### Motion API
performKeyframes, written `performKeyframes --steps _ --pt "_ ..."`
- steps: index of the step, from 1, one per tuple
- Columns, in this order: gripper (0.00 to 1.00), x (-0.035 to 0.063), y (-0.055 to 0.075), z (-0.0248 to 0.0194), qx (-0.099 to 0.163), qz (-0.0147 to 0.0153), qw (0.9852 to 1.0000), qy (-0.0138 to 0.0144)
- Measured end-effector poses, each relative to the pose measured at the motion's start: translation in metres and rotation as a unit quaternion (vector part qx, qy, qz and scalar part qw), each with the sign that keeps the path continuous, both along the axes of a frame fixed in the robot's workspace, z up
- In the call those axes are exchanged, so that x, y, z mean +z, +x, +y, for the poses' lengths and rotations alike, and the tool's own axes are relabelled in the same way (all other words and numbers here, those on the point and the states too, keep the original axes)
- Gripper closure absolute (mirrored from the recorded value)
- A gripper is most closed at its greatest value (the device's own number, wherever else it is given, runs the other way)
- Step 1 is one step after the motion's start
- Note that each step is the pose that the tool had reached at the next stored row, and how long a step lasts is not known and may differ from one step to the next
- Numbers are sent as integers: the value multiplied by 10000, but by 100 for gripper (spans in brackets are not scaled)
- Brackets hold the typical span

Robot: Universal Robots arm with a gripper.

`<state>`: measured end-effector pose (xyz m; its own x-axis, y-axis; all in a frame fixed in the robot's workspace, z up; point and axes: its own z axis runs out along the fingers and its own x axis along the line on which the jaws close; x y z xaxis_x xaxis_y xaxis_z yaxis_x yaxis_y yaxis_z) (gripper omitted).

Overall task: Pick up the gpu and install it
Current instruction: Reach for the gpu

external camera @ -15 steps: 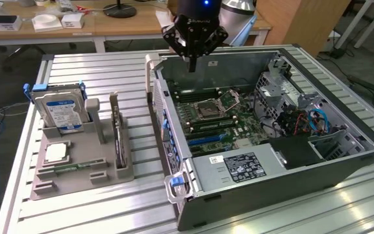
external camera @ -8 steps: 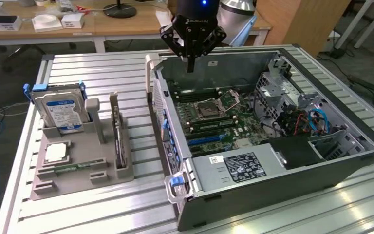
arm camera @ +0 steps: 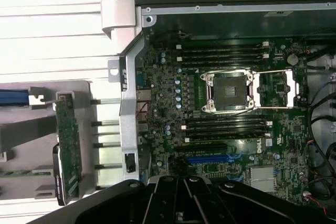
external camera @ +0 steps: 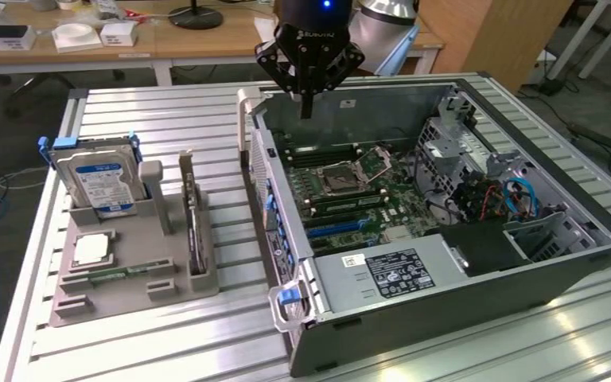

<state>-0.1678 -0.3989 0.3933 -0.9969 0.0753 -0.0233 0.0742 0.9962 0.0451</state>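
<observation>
The gpu (external camera: 194,227) is a thin dark card standing on edge in a slot of the grey holder (external camera: 125,278), at the exterior view's left of the open computer case (external camera: 444,263). In the wrist view the gpu (arm camera: 68,145) shows its green board, still in the holder. My gripper (external camera: 307,107) hangs above the inside of the open case, well away from the gpu, fingers shut together with nothing between them. Its dark body (arm camera: 181,192) sits over the motherboard (arm camera: 168,103) in the wrist view.
A silver hard drive (external camera: 99,179) stands upright in the holder, with a square processor chip (external camera: 91,248) lying in front of it. The motherboard has an open processor socket (arm camera: 231,92) and a blue card slot (arm camera: 207,158). Cables and a drive cage (external camera: 496,191) crowd the case's right.
</observation>
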Motion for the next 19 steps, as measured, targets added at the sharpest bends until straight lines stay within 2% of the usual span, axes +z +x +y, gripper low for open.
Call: performKeyframes --steps 9,19 --pt "90 0 -72 0 0 3 10000 0" --pt "90 0 -120 0 -1 50 10000 0"
